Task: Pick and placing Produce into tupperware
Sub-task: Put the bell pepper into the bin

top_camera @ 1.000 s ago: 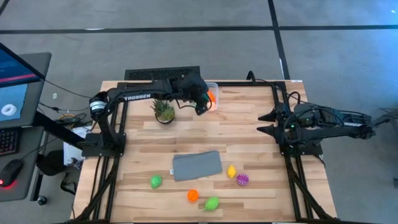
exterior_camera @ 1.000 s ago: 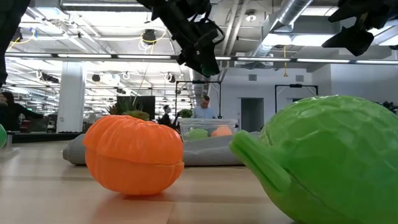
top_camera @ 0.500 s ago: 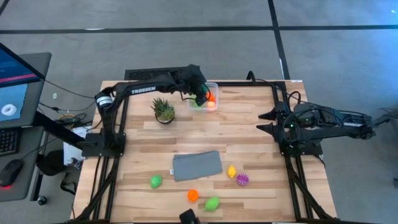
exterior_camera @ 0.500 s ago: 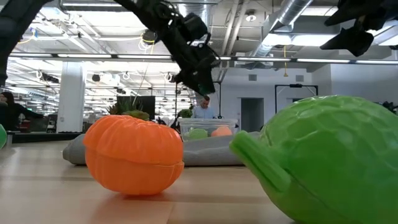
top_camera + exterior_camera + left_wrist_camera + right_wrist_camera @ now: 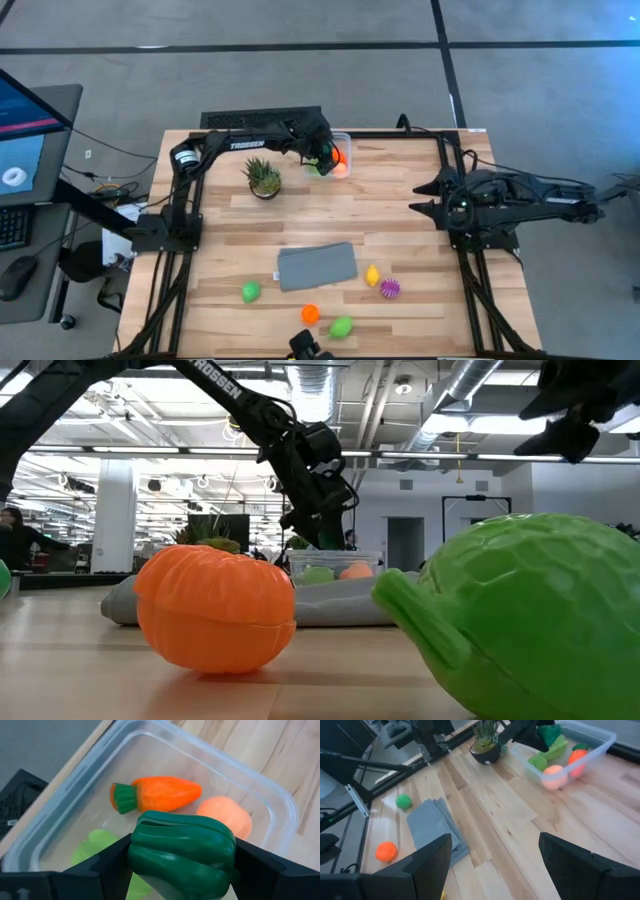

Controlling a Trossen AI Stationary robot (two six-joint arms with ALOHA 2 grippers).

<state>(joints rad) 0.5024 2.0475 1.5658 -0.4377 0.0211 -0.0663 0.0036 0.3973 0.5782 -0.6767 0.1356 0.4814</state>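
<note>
A clear tupperware [image 5: 343,140] stands at the table's far edge. It holds an orange carrot [image 5: 157,795], a peach ball [image 5: 223,817] and a light green piece [image 5: 95,854]. My left gripper [image 5: 322,155] hangs over it, shut on a dark green pepper [image 5: 182,850]. My right gripper [image 5: 424,198] waits open above the table's right side. More produce lies near the front edge: a green piece [image 5: 250,292], an orange one [image 5: 310,313], another green one [image 5: 341,327], a yellow one [image 5: 372,275] and a spiky purple one [image 5: 390,288]. My left gripper pinches the pepper's two opposite sides [image 5: 134,856] between its two fingers [image 5: 107,862]. The fingers slant down from above, coming from the table's left. The pepper hangs over the tub's inside, above the carrot and the ball. Whether it touches them, I cannot tell.
A spiky potted plant [image 5: 263,178] stands left of the tub. A folded grey cloth [image 5: 317,265] lies in the middle toward the front. Bare wood stretches between the tub and the cloth.
My left gripper has sunk with the green pepper, from well above the tupperware down to its rim, and has swung a little toward the far edge. It has stayed shut on the pepper.
</note>
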